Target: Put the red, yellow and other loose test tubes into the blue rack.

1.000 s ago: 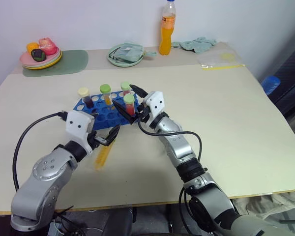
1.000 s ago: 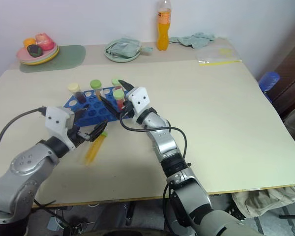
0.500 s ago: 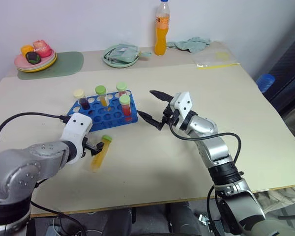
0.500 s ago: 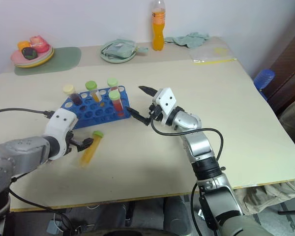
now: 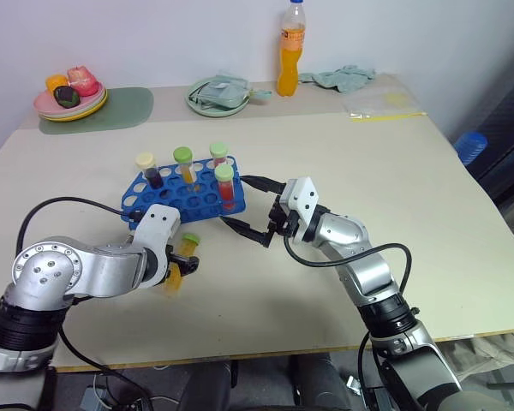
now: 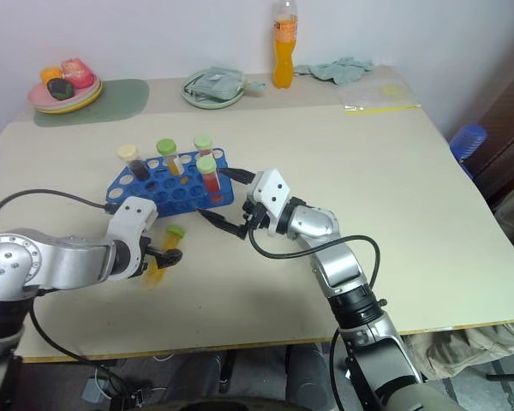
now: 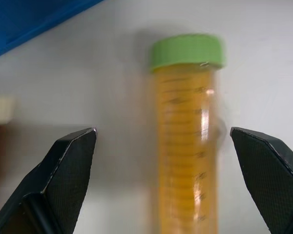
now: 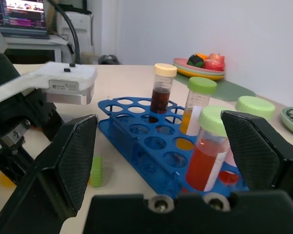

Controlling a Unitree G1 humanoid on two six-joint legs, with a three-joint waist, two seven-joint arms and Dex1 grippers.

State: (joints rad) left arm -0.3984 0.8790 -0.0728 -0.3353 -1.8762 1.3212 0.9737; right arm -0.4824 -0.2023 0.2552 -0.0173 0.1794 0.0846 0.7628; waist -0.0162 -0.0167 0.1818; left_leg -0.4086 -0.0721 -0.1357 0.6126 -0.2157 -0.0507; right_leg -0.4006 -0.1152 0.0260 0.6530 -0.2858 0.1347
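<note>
We count 4 tubes standing upright in the blue rack (image 5: pixel 182 193): a cream-capped one with dark liquid (image 5: pixel 146 168) at the rack's far-left end, a green-capped yellow one (image 5: pixel 183 163), a green-capped one at the rack's far right corner (image 5: pixel 218 153), and a green-capped red one (image 5: pixel 225 183) on the rack's right end, in the near rows. Most rack holes are free.

Left to do, as far as we can see: 2 loose tubes. The yellow tube with the green cap (image 5: pixel 182 257) lies flat on the table (image 5: pixel 428 205) just in front of the rack's near edge, cap end toward the rack.

Left gripper (image 7: pixel 163 161) is over that tube, fingers spread wide on either side of it, not touching. In the left wrist view the tube sits between the 2 fingertips with clear gaps both sides, so no grasp yet.

Right gripper (image 5: pixel 250 208) hovers just off the rack's right end, near the red tube, fingers wide apart and carrying nothing.

Our read: task is mostly done, 4 in and 2 to go. Next step is closing on the yellow tube, lifting, turning it upright and dropping it into a free hole. We see 1 other loose tube on the table, a cream-capped brown one to the left of the yellow one.
</note>
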